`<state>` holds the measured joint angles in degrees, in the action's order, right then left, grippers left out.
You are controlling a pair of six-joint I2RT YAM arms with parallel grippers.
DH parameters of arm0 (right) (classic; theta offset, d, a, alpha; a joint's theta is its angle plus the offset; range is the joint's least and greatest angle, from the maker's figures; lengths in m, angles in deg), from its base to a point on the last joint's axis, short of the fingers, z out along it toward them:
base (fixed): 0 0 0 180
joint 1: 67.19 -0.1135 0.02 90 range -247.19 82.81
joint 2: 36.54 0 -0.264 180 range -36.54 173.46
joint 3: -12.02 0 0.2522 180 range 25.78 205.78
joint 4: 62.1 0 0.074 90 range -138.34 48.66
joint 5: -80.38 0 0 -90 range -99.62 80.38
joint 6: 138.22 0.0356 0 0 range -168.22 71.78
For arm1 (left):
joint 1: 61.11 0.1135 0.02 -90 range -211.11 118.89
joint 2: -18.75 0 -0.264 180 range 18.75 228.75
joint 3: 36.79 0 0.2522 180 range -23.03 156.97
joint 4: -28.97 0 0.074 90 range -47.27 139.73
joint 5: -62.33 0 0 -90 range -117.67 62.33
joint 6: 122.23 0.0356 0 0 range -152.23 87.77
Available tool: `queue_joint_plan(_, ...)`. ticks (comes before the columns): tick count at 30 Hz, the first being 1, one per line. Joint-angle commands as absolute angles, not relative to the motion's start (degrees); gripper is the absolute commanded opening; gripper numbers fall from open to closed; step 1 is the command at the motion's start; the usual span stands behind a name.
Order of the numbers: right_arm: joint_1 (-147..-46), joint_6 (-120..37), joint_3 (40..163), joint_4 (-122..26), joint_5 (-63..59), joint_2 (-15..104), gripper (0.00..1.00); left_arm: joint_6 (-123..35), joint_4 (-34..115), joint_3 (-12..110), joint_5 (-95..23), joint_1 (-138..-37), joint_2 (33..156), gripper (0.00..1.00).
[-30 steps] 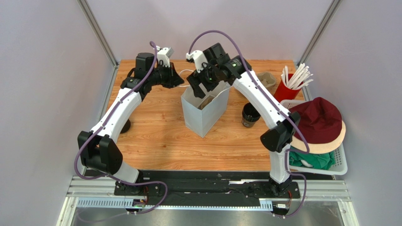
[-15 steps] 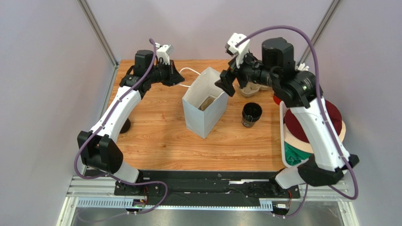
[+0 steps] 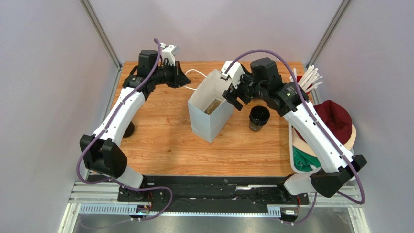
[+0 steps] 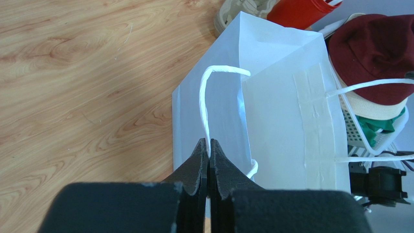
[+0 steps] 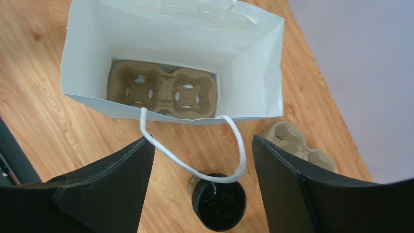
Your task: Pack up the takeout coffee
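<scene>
Takeout coffee [image 3: 259, 118] right of centre | white bag [image 3: 206, 124]: cup carrier [image 5: 163, 92] inside | left pincer [image 4: 209, 145] pinching bag handle [image 4: 214, 73] | right pincer [image 5: 201, 143] spread

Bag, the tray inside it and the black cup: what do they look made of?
The bag looks like matte white paper, with sharp fold creases. The tray looks like tan moulded pulp, dull and rough. The cup is black with a faint sheen; paper or plastic, I cannot tell.
</scene>
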<state>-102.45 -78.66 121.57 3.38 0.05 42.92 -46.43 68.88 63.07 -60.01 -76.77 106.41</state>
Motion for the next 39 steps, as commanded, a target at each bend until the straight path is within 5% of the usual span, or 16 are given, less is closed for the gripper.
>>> queue_joint_plan(1, -101.6, -82.5, 123.2, -1.2, -0.8, 41.3, 0.79, -45.2, 69.7, 65.7, -60.9, -76.7, 106.4, 0.00)
queue_joint_plan(4, -101.4, -84.4, 123.5, 0.2, -0.3, 41.2, 0.77, -44.8, 70.2, 66.2, -60.7, -76.7, 106.4, 0.00)
queue_joint_plan(8, -101.1, -86.5, 122.6, 0.2, -1.1, 41.2, 0.60, -44.7, 70.8, 67.1, -60.6, -76.7, 106.6, 0.00)
queue_joint_plan(13, -101.1, -86.6, 122.8, 0.1, 1.9, 41.4, 0.18, -44.7, 71.8, 69.2, -60.5, -76.7, 107.3, 0.00)
queue_joint_plan(16, -101.1, -86.1, 123.7, 0.2, 2.6, 41.8, 0.05, -44.0, 73.3, 71.7, -60.4, -76.7, 108.1, 0.00)
queue_joint_plan(31, -101.2, -77.6, 139.8, -0.2, 1.9, 43.3, 0.00, -38.8, 84.8, 99.3, -60.7, -76.7, 115.4, 0.00)
queue_joint_plan(35, -101.4, -76.5, 137.8, 0.4, 4.0, 42.6, 0.00, -37.9, 84.4, 100.5, -60.9, -76.7, 114.9, 0.00)
queue_joint_plan(39, -101.6, -76.3, 127.7, -2.2, 4.4, 40.5, 0.00, -37.5, 81.7, 89.3, -61.5, -76.7, 112.9, 0.00)
